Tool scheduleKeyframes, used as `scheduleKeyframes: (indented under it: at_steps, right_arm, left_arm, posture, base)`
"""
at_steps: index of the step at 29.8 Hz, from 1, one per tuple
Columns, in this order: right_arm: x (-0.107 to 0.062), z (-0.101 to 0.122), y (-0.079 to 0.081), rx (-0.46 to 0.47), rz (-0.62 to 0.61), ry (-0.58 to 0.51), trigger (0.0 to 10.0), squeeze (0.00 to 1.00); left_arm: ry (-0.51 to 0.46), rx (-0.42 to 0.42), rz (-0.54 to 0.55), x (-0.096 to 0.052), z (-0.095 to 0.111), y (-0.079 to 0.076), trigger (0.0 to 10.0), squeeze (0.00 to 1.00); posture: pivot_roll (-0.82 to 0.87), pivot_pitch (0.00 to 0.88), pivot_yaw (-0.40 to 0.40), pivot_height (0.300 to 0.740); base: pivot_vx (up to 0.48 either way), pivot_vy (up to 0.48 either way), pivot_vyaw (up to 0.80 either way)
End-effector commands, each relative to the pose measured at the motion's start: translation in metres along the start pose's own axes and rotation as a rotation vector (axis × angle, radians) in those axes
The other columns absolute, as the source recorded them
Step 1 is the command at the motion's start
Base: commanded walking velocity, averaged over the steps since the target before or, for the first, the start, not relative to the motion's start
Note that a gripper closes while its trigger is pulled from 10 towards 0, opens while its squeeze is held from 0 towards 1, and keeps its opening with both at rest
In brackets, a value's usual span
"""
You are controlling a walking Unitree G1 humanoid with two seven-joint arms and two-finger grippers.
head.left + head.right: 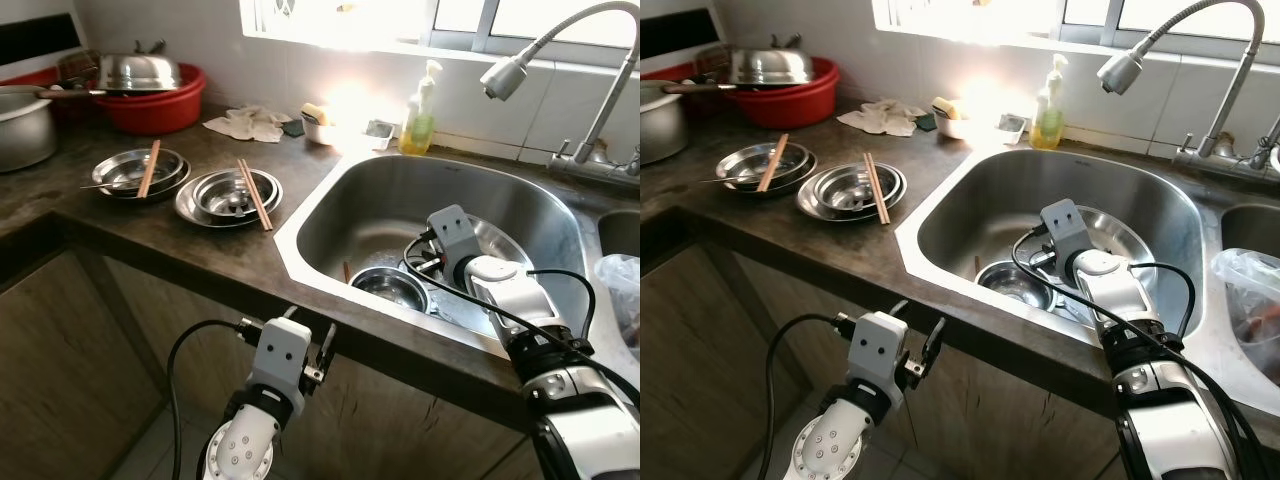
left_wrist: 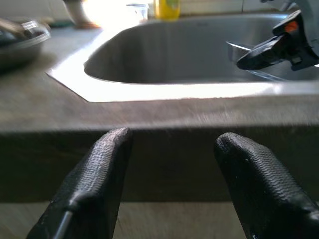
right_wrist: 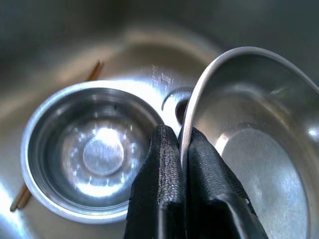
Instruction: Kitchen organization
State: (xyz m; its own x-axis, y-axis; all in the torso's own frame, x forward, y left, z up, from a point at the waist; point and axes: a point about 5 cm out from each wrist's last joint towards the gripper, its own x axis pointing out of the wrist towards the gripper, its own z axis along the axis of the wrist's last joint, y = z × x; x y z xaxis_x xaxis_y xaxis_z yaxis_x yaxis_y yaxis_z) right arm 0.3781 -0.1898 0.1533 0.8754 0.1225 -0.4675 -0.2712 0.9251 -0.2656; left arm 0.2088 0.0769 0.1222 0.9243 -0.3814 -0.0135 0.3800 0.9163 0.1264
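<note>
My right gripper (image 3: 182,137) reaches down into the steel sink (image 1: 330,205) and is shut on the rim of a large steel bowl (image 3: 249,149), which stands tilted on edge against the sink's right side (image 1: 505,245). Beside it a smaller steel bowl (image 3: 94,149) lies upright on the sink bottom (image 1: 390,290). A pair of wooden chopsticks (image 3: 94,69) rests partly under that small bowl. My left gripper (image 2: 172,137) hangs open below the counter's front edge (image 1: 310,345), facing the cabinet, with nothing between its fingers.
On the counter to the left sit two stacks of steel dishes (image 1: 228,195) (image 1: 138,172), each with chopsticks across it. Behind them are a red basin with a steel lid (image 1: 155,100), a pot (image 1: 20,125), a cloth (image 1: 248,122) and a soap bottle (image 1: 420,115). The faucet (image 1: 510,75) overhangs the sink.
</note>
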Motion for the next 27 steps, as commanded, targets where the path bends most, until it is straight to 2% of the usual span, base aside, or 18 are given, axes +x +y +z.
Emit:
scheduleKeyframes:
  at_steps: [1,6,12,13,14,15,17,22,24,25,26,27]
  right_arm:
    - [0.000,0.011,-0.001,-0.023,-0.002,-0.028,10.0,0.00]
    - [0.007,-0.005,0.006,-0.041,0.035,0.039,10.0,0.00]
    - [0.010,-0.010,0.008,-0.013,0.049,0.056,10.0,0.00]
    - [0.010,-0.010,0.009,-0.008,0.051,0.057,10.0,0.08]
    - [0.011,-0.009,0.008,-0.004,0.043,0.049,10.0,0.34]
    - [0.011,-0.007,0.007,0.013,0.037,0.036,10.0,1.00]
    - [0.011,-0.002,0.004,0.036,0.017,0.017,10.0,1.00]
    - [0.009,0.000,0.000,0.021,-0.017,-0.004,10.0,1.00]
    - [0.007,0.005,-0.003,0.028,-0.054,-0.044,10.0,1.00]
    - [0.005,0.009,-0.005,0.024,-0.070,-0.069,10.0,0.42]
    - [0.002,0.017,-0.009,0.023,-0.104,-0.126,10.0,0.00]
    - [0.000,0.021,-0.010,0.026,-0.121,-0.153,10.0,0.00]
  left_arm:
    - [-0.009,0.005,-0.003,-0.002,0.005,0.000,10.0,0.00]
    - [-0.003,0.001,-0.002,-0.007,0.009,-0.002,10.0,0.00]
    - [0.004,0.000,0.003,-0.008,0.010,-0.002,10.0,0.00]
    - [0.006,0.000,0.004,-0.008,0.010,-0.002,10.0,0.00]
    - [0.006,0.000,0.004,-0.008,0.010,-0.001,10.0,0.00]
    - [0.008,0.000,0.005,-0.008,0.009,-0.001,10.0,0.00]
    - [0.011,0.001,0.006,-0.007,0.009,0.000,10.0,0.00]
    - [0.012,0.006,0.007,-0.004,0.008,0.002,10.0,0.00]
    - [0.012,0.007,0.010,-0.002,0.007,0.003,10.0,0.00]
    - [0.011,0.009,0.011,-0.001,0.007,0.003,10.0,0.00]
    - [0.012,0.012,0.012,0.001,0.006,0.004,10.0,0.00]
    - [0.012,0.013,0.012,0.002,0.006,0.004,10.0,0.00]
  posture:
    - [0.13,0.113,-0.057,0.740]
    - [0.14,0.151,-0.064,0.740]
    - [0.14,0.158,-0.062,0.740]
    - [0.14,0.158,-0.062,0.740]
    - [0.14,0.157,-0.060,0.740]
    - [0.14,0.155,-0.060,0.740]
    - [0.14,0.152,-0.055,0.740]
    - [0.14,0.138,-0.055,0.740]
    - [0.14,0.131,-0.051,0.740]
    - [0.13,0.123,-0.050,0.740]
    - [0.13,0.114,-0.048,0.740]
    - [0.13,0.114,-0.048,0.740]
  base:
    - [0.000,0.000,0.00]
    - [0.000,0.000,0.00]
    - [0.000,0.000,0.00]
    - [0.000,0.000,0.00]
    - [0.000,0.000,0.00]
    - [0.000,0.000,0.00]
    - [0.000,0.000,0.00]
    - [0.000,0.000,0.00]
    - [0.000,0.000,0.00]
    - [0.000,0.000,0.00]
    - [0.000,0.000,0.00]
    - [0.000,0.000,0.00]
